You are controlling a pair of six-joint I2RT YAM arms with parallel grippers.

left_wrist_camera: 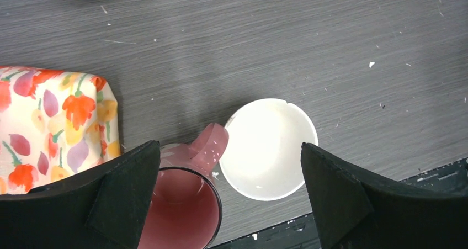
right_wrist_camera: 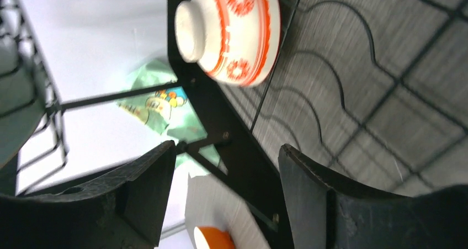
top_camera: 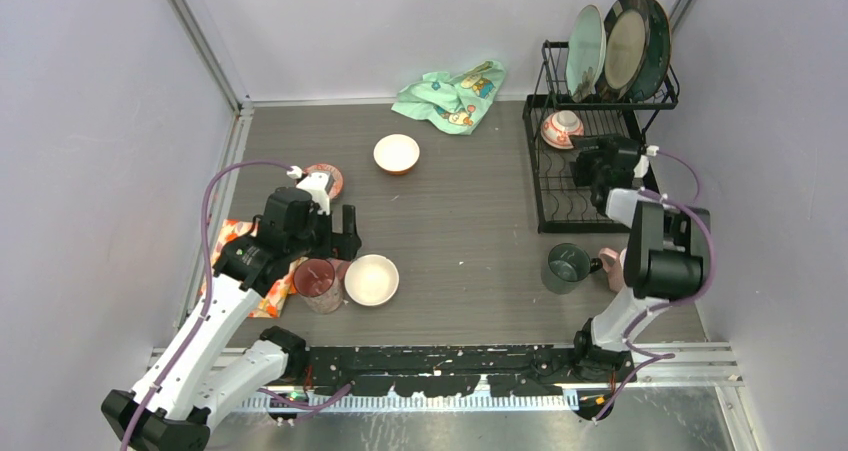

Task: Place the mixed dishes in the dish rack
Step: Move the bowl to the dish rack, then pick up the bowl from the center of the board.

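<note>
White bowl (left_wrist_camera: 267,148) sits upright on the bench (left_wrist_camera: 276,39), right under the gap of the left hand (left_wrist_camera: 230,155), whose fingers are spread wide and hold nothing. A pink cup (left_wrist_camera: 185,210) stands just beside the bowl, its handle pointing at the bowl's rim, partly hidden under one finger. Both lie at the near left, well apart from the dish rack (top_camera: 533,171) at the far right, so the left arm is clearly the nearer one. The right hand (right_wrist_camera: 227,148), also spread and empty, hangs over the rack's lower basket near an upturned red patterned bowl (right_wrist_camera: 232,31).
</note>
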